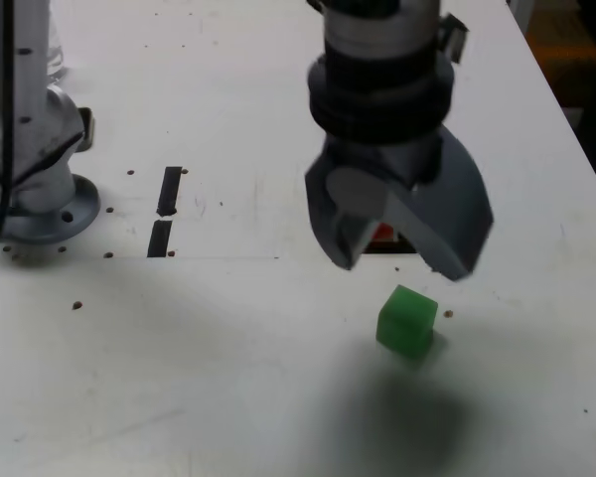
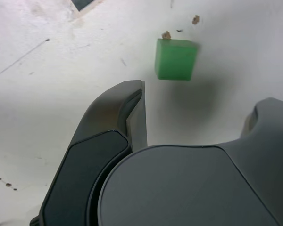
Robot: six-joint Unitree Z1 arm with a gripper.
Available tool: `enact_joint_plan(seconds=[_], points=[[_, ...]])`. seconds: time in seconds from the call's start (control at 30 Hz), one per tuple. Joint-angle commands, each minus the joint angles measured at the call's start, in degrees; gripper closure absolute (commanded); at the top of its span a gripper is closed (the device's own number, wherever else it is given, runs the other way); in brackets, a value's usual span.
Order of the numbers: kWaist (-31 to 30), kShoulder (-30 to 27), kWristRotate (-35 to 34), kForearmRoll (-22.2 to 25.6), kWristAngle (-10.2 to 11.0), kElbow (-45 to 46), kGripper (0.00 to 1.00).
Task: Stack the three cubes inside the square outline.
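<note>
A green cube lies on the white table, slightly tilted to the view, in front of and below my gripper. The grey jaws stand wide apart and nothing is between them. Through the gap I see a sliver of the red cube and a dark strip of the square outline under it; the rest is hidden behind the gripper. The yellow cube is hidden. In the wrist view the green cube sits just beyond the gripper, apart from both fingertips.
Two short black strips lie on the table toward the exterior view's left. The arm's grey base stands at the far left. The table edge runs along the exterior view's right. Small brown specks dot the surface.
</note>
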Motion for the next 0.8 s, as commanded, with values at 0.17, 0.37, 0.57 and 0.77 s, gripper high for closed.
enact_joint_plan(seconds=[0.17, 0.37, 0.57, 0.77], points=[[-0.97, 3.90, -1.32, 1.34, 0.99, -0.93, 0.01], [-0.97, 7.02, -1.17, 2.64, 1.72, -0.86, 0.01], [-0.97, 9.91, 0.45, 3.17, 1.84, -1.19, 0.02], [-0.97, 12.27, 3.36, 3.30, 1.84, -1.98, 0.03]])
